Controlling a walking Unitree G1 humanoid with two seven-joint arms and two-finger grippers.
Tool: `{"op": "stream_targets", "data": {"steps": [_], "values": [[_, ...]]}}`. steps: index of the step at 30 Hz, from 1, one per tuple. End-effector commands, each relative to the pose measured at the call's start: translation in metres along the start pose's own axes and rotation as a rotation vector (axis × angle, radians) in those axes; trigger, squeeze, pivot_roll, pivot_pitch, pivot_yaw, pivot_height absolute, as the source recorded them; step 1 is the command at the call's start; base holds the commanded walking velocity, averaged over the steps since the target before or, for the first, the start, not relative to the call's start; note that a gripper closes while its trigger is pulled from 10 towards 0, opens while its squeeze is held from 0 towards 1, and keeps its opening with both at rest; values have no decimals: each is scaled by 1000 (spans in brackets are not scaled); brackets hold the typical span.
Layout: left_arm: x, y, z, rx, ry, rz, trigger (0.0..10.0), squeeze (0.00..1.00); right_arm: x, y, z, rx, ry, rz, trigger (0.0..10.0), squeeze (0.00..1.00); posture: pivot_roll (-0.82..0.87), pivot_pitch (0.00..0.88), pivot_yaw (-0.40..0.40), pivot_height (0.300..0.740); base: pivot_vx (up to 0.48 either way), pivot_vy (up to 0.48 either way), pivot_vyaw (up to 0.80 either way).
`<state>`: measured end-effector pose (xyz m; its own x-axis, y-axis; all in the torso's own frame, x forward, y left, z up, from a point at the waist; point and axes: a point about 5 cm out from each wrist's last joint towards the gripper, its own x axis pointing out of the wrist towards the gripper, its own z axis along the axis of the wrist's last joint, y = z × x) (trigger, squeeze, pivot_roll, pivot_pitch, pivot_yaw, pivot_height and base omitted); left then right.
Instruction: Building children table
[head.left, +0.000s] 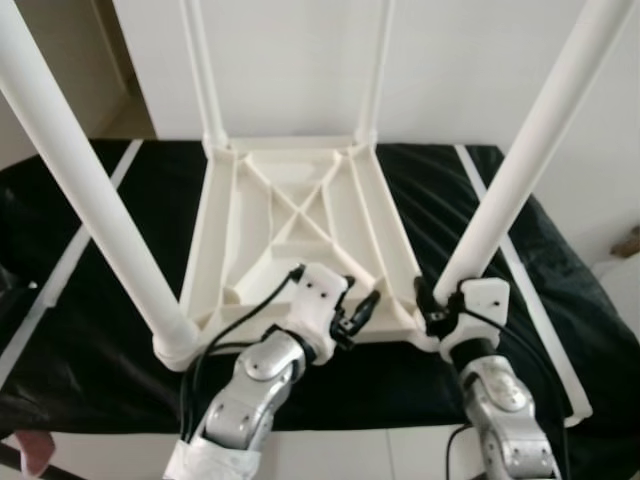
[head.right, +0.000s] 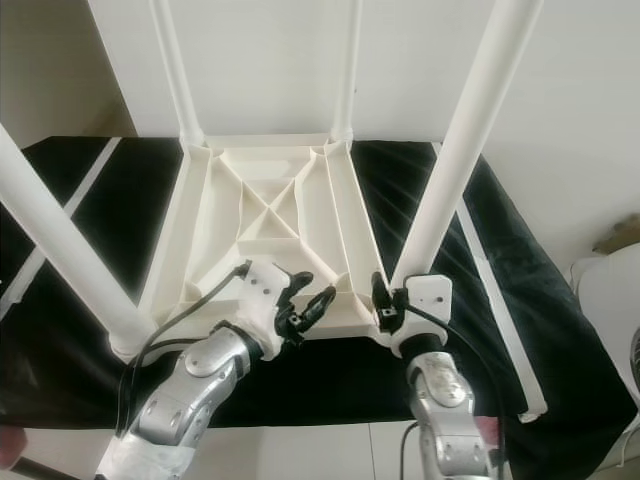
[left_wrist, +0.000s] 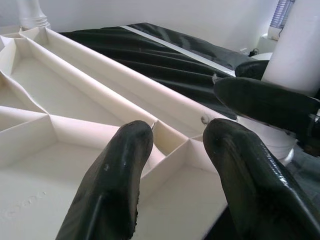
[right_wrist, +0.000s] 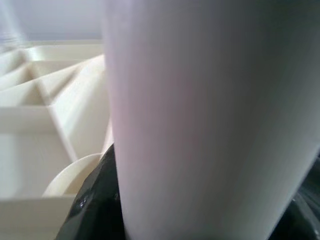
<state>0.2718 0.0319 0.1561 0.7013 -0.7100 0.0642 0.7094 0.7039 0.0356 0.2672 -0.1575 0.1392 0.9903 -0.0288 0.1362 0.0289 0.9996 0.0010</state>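
- We see a black cloth (head.left: 120, 330) by a white wall (head.left: 290, 60).
- The white table (head.left: 290, 230) lies upside down on it, four legs up.
- Our left gripper (head.left: 362, 312) hangs unclenched over its near rim; our right gripper (head.left: 432, 305) clasps the near right leg (head.left: 520, 170).

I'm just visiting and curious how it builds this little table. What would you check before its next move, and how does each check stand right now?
1. All four legs stand in the upturned table top: ok.
2. Right gripper is at the base of the near right leg: ok.
3. Its grip on that leg is firm: cannot tell; the right wrist view is too close.
4. Left gripper fingers are open over the top's near edge, holding nothing: ok.
5. Top lies flat on the black cloth: ok.
6. Leg fully seated in its socket: cannot tell.
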Motion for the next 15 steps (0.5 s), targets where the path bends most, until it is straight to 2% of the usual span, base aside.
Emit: {"op": "stream_targets", "data": {"steps": [1, 3, 4, 5, 6, 8, 15], "values": [[0, -5, -1, -4, 6, -79, 10000, 0, -3, -3, -13, 6, 81, -57, 0, 0, -145, 76, 18, 740, 0, 0, 0], [1, -5, -1, -4, 4, -78, 10000, 0, -2, 1, -14, 17, 85, -93, 0, 0, -141, 77, 15, 740, 0, 0, 0], [1, -4, 0, 0, 2, -74, 10000, 0, -2, 7, -14, 36, 93, -129, 3412, 0, -136, 76, 14, 740, 0, 0, 0], [1, -4, 0, 0, 2, -74, 10000, 0, -2, 7, -14, 36, 93, -129, 3412, 0, -136, 76, 14, 740, 0, 0, 0], [2, -3, 1, -3, -1, -70, 10000, 0, -2, 13, -14, 52, 94, -131, 10000, 0, -133, 75, 15, 740, 0, 0, 0], [3, -2, 3, -9, -9, -64, 10000, 0, -2, 18, -13, 69, 94, -130, 10000, 0, -131, 75, 13, 740, 0, 0, 0], [4, 0, 6, -5, -18, -50, 10000, 0, -1, 16, -12, 58, 97, -128, 10000, 0, -123, 71, 3, 740, 0, 0, 0]]}}
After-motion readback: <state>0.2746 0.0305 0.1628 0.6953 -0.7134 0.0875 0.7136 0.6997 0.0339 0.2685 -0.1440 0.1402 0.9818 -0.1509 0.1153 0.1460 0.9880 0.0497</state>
